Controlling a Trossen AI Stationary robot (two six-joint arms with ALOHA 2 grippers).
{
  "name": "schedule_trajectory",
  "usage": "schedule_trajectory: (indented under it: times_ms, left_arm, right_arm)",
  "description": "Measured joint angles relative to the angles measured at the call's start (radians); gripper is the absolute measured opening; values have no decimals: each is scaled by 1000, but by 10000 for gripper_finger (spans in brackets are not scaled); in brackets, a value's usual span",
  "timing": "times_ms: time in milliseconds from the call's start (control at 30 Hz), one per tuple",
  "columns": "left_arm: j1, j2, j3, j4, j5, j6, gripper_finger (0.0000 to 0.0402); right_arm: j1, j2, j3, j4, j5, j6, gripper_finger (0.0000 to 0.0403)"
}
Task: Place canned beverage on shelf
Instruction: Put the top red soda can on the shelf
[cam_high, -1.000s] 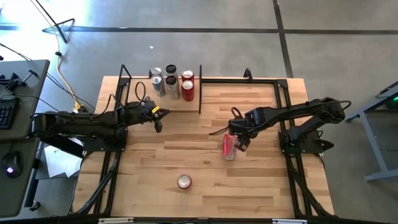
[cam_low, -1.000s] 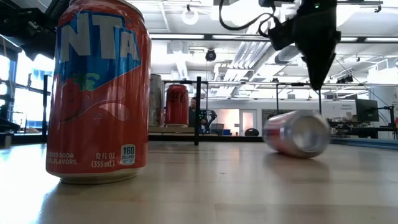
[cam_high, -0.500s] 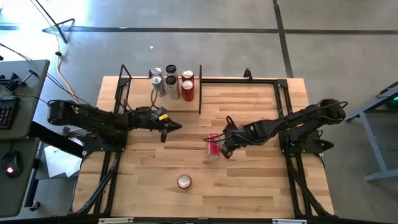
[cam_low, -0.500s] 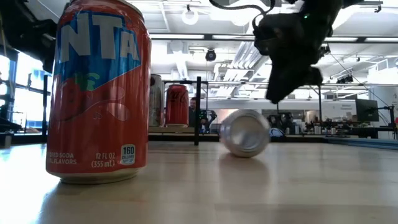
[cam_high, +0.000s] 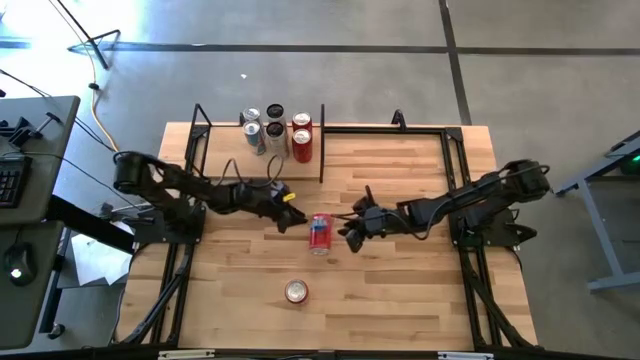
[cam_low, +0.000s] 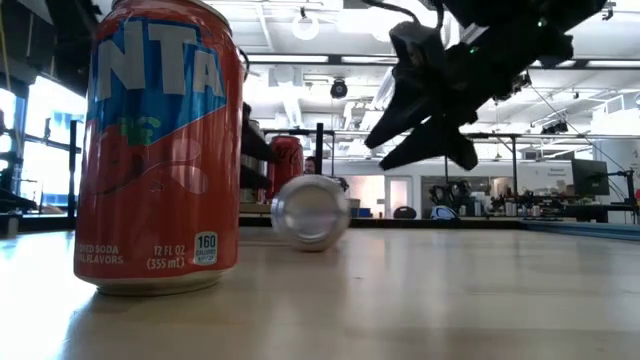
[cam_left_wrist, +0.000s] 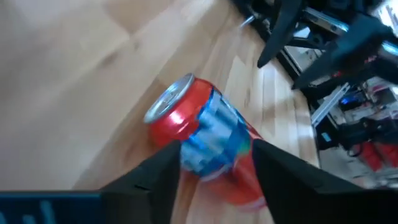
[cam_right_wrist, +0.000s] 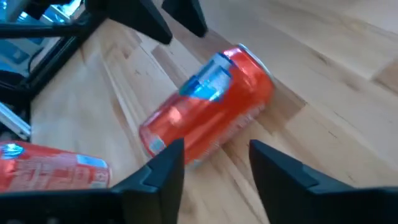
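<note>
Rolled leftward across the surface (cam_high: 400, 280) since a second ago: the lying red can (cam_high: 319, 233), once near the right side, now at mid-surface on its side, silver end toward the low camera. Followed there by both arms.

Far left in the high view: left arm stretched in from the left edge, left tool (cam_high: 292, 219) just beside the can's left flank. Fingers about half open, nothing held — seen from its wrist camera, the can (cam_left_wrist: 208, 144) lying between and beyond the two dark fingertips (cam_left_wrist: 160, 171), not clamped.

Behind, at the rear edge: the shelf (cam_high: 262, 160), a pale board between black rod uprights, carrying a cluster of upright cans (cam_high: 276, 132), silver and red. Well apart from the rolling can.

Centre: the lying can itself, free on the wood, touching neither tool so far as visible. Nearer the front edge, a second red can (cam_high: 296, 291) standing upright — huge in the low view (cam_low: 158, 150), at that picture's left.

Right of the lying can: right tool (cam_high: 350, 232), fingers parted, empty, just beside the can's right flank. From its wrist camera, the can (cam_right_wrist: 208, 106) lying aslant ahead of the open fingers (cam_right_wrist: 163, 168). Right arm reaching in from the right edge.
</note>
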Motion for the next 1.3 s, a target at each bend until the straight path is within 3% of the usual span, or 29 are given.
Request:
schedule_trajectory:
  times_ms: [133,267,600,1300]
  left_arm:
    - [-2,47,30,-35,18,-94,236]
    - [-1,77,37,-40,37,-148,253]
    - [1,130,34,46,27,-148,254]
    - [24,7,17,92,34,130,217]
  right_arm:
    - [-12,110,25,94,15,-33,187]
    - [-43,206,53,152,16,-35,182]
    - [-100,333,63,359,-114,-10,136]
    - [-110,336,88,512,-119,-290,116]
